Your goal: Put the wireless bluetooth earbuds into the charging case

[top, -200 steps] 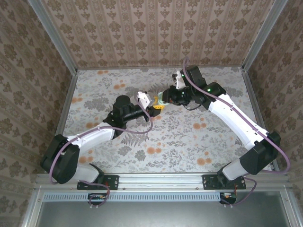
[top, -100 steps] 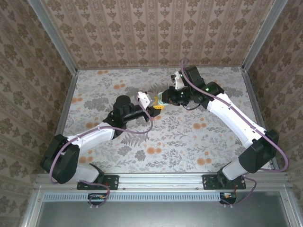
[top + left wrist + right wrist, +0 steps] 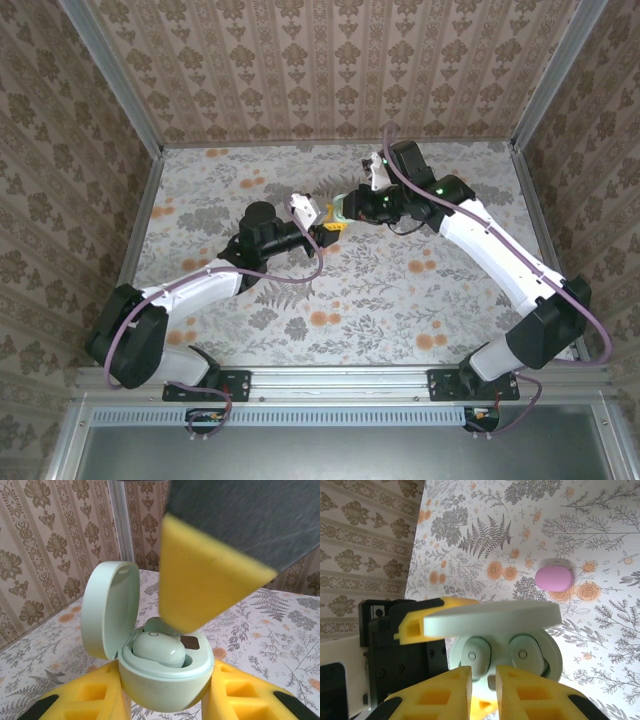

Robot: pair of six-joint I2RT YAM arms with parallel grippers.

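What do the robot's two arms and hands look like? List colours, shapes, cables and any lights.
The left arm and right arm have white tubular links between bulky black joints. A purple cable loops along each. Small green lights glow on the right arm. The left hand and right hand are black, each with two blocky yellow fingers with hollow pockets.

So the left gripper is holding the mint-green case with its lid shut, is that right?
No, the lid is open. The left gripper does hold the mint-green case, but the left wrist view shows its lid swung up, with an earbud sitting inside.
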